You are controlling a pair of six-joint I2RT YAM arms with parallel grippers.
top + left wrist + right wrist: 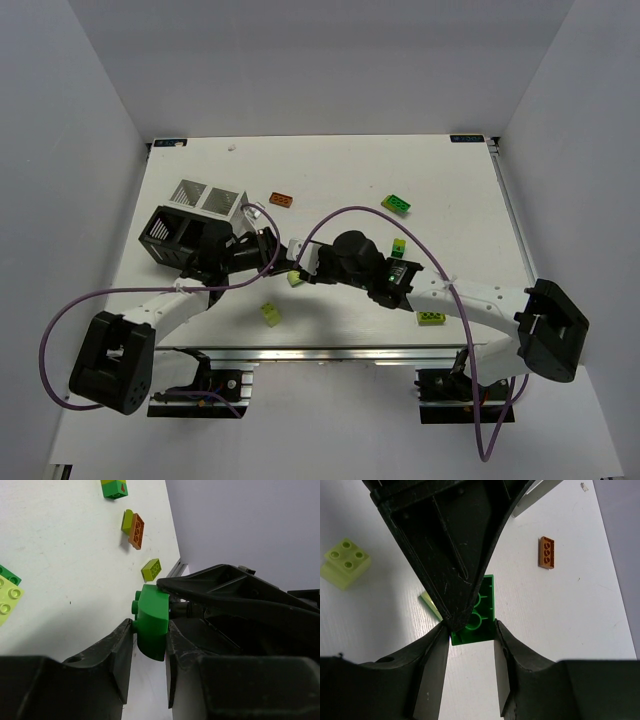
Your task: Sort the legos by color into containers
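From above, the white table [450, 180] carries both arms, which reach in from the lower corners and meet near the middle of the frame. At upper left stands the white box [205, 197]. Just below it is the black box [168, 237], whose near edge merges with the dark arm beside it.

The top view hides what lies between the meeting fingers, but the wrist cameras show it. The left gripper [150, 630] has its fingers narrowed onto a green brick [152, 625], one on each side. The brick is at the middle of the table, in neither box. The left wrist view also shows a finger of the other arm pressed on the brick's top. In the right wrist view, the right gripper [470, 630] has the brick's lower end between its tips. It seems pinched there, though the left fingers cover the rest.

Loose bricks lie scattered:
- An orange brick [282, 199] is right of the white box.
- A green-and-yellow brick [396, 204] is at upper right.
- A lime brick [271, 314] is near the bottom edge.
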